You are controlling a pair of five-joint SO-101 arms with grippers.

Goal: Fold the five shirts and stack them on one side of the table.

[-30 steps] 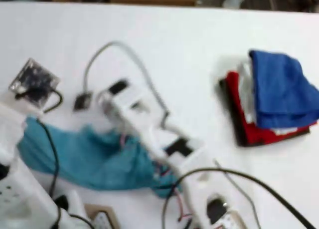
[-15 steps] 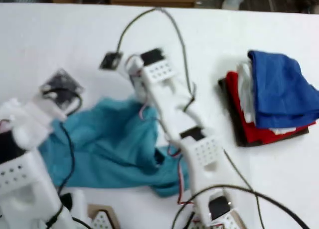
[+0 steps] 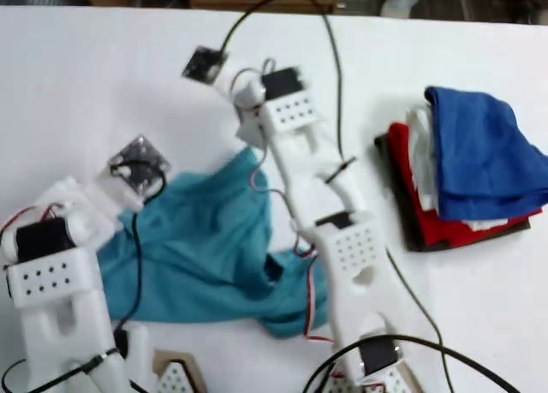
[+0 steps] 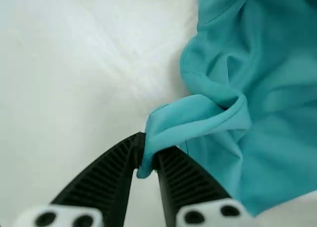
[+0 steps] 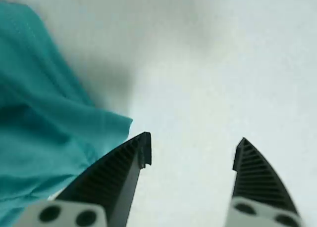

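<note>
Four colours show in the folded stack (image 3: 467,166): blue on top, then white, red, dark at bottom. Stack sits at the table's (image 3: 86,85) right side, near the edge, well apart from both arms.

Teal shirt (image 3: 205,247) lies unfolded and rumpled, centre-left, w/ one point of cloth drawn up toward the far side. Near hem bunched close to the front edge.

L gripper (image 4: 148,153): claw narrow, pinched on a folded-over edge of the teal shirt; cloth tip pokes out btwn the black ribbed fingers (image 4: 109,172). In the high view the left arm (image 3: 60,277) stands at the shirt's left border.

R gripper (image 5: 194,140): claw wide, nothing in it, over bare table just beside the shirt's corner. One fingertip near the teal cloth; touching or not, can't tell. Right arm (image 3: 342,239) runs from the front edge over the shirt's right part toward the far side.

Open room: bare white table far left, and a strip btwn right arm and stack. Black cable (image 3: 330,42) loops over the far middle.
</note>
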